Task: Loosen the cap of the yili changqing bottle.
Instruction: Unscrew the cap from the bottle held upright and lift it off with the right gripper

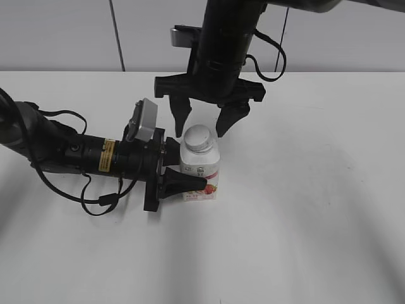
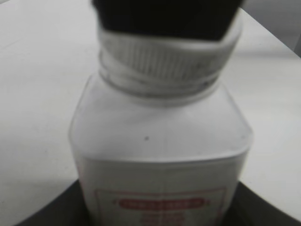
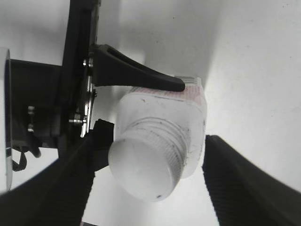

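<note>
The yili changqing bottle [image 1: 201,170], white with a red and pink label, stands upright on the white table [image 1: 316,190]. My left gripper [image 1: 190,166] reaches in from the left and is shut on the bottle's body; one black finger [image 1: 187,183] crosses the label. The ribbed white cap [image 1: 200,138] sits on the neck. My right gripper [image 1: 206,121] hangs open just above and behind the cap. In the right wrist view its fingers [image 3: 249,183] stand on either side of the cap [image 3: 146,167], with a gap on the right side. The left wrist view shows the bottle [image 2: 160,155] close up.
The left arm [image 1: 76,152] lies low across the table's left side with loose cables beside it. A pale wall [image 1: 63,31] runs behind the table's far edge.
</note>
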`<state>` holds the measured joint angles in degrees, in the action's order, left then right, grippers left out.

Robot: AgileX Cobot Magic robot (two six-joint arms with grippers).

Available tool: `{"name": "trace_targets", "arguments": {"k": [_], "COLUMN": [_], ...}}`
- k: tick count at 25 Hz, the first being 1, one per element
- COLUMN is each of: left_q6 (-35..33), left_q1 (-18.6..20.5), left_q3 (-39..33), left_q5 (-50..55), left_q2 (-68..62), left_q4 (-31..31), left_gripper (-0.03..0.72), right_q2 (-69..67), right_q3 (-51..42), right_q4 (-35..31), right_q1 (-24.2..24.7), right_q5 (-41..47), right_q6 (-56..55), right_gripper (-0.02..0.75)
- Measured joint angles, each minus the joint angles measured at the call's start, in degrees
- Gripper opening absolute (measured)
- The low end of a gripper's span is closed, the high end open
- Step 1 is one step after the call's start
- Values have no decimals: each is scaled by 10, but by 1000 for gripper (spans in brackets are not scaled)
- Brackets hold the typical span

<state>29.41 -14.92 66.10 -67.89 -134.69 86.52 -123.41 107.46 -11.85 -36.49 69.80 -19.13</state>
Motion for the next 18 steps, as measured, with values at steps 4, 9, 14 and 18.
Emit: {"name": "trace_targets", "arguments": {"k": [4, 9, 14, 18], "left_q6": [0, 0, 0, 0], "left_q1": [0, 0, 0, 0], "left_q3": [0, 0, 0, 0], "left_q5": [0, 0, 0, 0], "left_q2": [0, 0, 0, 0], "left_q4": [0, 0, 0, 0], "left_gripper": [366, 366, 366, 366], "right_q2": [-7, -9, -9, -9], "right_q3": [0, 0, 0, 0], "right_q4": [-1, 0, 5, 16], "right_q1": [0, -3, -10, -14], "right_q5": [0, 0, 0, 0], "right_q6": [0, 0, 1, 1], "right_gripper": [563, 563, 563, 563]}}
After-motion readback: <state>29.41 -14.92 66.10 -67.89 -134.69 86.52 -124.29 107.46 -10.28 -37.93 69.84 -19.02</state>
